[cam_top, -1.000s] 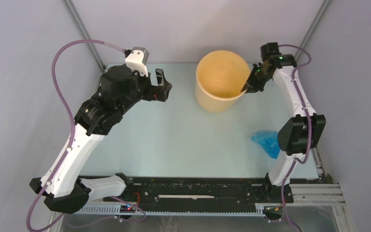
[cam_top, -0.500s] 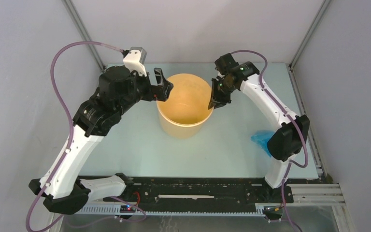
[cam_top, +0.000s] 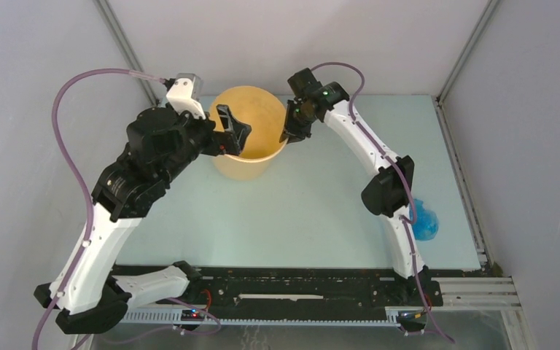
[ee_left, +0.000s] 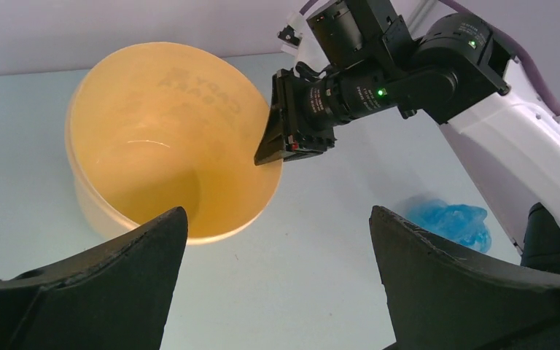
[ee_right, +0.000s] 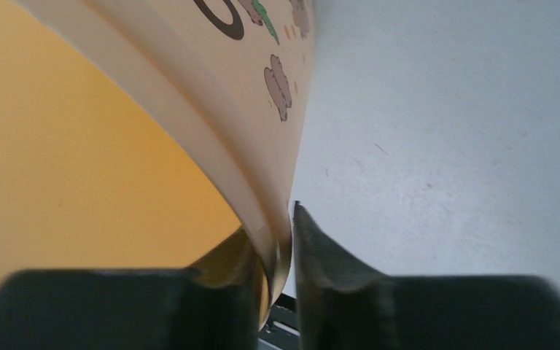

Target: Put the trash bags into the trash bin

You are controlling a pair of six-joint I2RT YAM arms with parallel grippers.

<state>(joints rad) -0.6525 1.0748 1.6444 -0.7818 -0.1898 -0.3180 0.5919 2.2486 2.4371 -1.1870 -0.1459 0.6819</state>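
Note:
The pale yellow-tan trash bin (cam_top: 251,117) is tilted at the back of the table, left of centre. My right gripper (cam_top: 289,135) is shut on the bin's right rim, one finger inside and one outside, as the right wrist view shows (ee_right: 281,255). My left gripper (cam_top: 233,133) is open and empty, well above the bin's rim; its wrist view shows the bin (ee_left: 153,138) and the right gripper (ee_left: 273,149) on its rim. The crumpled light-blue trash bag (cam_top: 427,221) lies at the table's right edge, partly behind the right arm, and shows in the left wrist view (ee_left: 452,222).
Grey walls enclose the table at the back and both sides. A black rail (cam_top: 299,288) with the arm bases runs along the near edge. The right arm's elbow (cam_top: 386,189) hangs over the table's right half.
My right gripper has dragged the bin from the back right to the back left of centre. The left gripper shifted slightly left and now hangs well above the bin's rim. The bag is more exposed.

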